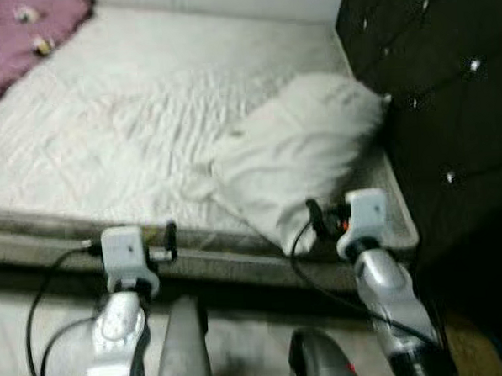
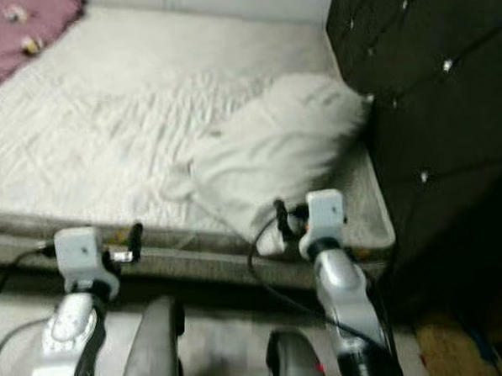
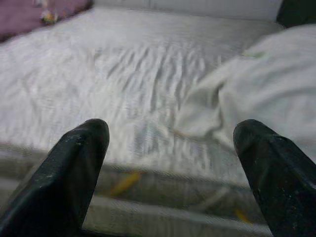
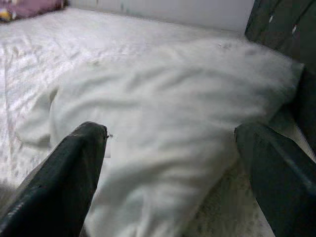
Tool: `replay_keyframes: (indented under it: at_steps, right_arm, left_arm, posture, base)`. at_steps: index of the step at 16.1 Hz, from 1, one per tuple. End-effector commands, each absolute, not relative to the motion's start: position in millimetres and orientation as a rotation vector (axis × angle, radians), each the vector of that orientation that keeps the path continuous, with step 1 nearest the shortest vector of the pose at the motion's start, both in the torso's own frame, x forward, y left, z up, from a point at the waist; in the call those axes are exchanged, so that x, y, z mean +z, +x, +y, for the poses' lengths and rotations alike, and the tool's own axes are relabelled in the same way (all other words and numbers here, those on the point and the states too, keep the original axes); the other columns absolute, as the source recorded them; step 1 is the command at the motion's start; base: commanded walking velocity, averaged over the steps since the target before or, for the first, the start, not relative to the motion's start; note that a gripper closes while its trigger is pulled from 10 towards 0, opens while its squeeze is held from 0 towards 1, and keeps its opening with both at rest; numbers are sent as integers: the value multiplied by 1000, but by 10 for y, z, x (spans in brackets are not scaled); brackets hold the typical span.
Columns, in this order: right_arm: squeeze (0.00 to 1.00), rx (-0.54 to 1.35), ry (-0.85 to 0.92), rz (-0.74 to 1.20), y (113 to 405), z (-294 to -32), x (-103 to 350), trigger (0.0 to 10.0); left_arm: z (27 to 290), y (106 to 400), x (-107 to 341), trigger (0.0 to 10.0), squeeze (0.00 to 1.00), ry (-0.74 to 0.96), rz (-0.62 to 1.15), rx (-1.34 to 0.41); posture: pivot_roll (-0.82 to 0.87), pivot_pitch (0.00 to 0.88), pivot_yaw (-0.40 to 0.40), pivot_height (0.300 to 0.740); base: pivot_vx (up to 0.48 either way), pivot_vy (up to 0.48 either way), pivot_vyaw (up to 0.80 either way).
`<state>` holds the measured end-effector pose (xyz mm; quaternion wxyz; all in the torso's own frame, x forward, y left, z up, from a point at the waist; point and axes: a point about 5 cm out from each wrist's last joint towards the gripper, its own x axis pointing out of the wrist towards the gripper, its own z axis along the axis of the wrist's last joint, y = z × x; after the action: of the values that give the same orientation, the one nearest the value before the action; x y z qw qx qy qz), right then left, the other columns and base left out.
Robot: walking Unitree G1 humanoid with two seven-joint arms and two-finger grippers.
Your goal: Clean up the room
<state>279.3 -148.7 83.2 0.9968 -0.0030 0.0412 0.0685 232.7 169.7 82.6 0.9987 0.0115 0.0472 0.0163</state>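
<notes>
A wide bed with a wrinkled white sheet (image 1: 105, 128) stands right before me. A crumpled white pillow (image 1: 304, 151) lies on its right side, against the dark headboard and reaching the mattress's front edge. My right gripper (image 4: 170, 133) is open, held low at that edge with the pillow (image 4: 163, 113) just beyond its black fingers (image 4: 79, 168). My left gripper (image 3: 170, 133) is open too, over the front edge of the mattress, aimed across bare sheet (image 3: 123, 74), with the pillow's corner off to one side. Neither holds anything.
A dark tufted headboard (image 1: 439, 85) rises on the right. A purple blanket (image 1: 16, 36) with small light objects on it lies at the bed's far left corner. The mattress's grey front side (image 1: 238, 264) runs across in front of my arms; pale floor lies below.
</notes>
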Motion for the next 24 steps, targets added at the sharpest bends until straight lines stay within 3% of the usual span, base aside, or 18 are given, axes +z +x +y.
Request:
replay_keyframes:
  at_steps: [1, 20, 24]
  right_arm:
    - [0, 128, -22, 71, 2796, -1545, 863, 10000]
    - [0, 158, -47, 65, 2823, -1498, 877, 10000]
    - [0, 189, -53, 53, 2805, -1462, 886, 10000]
  left_arm:
    - [1630, 2348, 894, 10000, 0, 10, 58, 6]
    - [1634, 2378, 893, 10000, 0, 14, 64, -12]
    - [1636, 2374, 875, 10000, 0, 13, 78, -7]
  posture:
    - [40, 0, -88, 624]
    - [28, 0, -72, 624]
    - [29, 0, -73, 624]
  base:
    - [0, 0, 0]
    - [305, 0, 0]
    - [229, 0, 687]
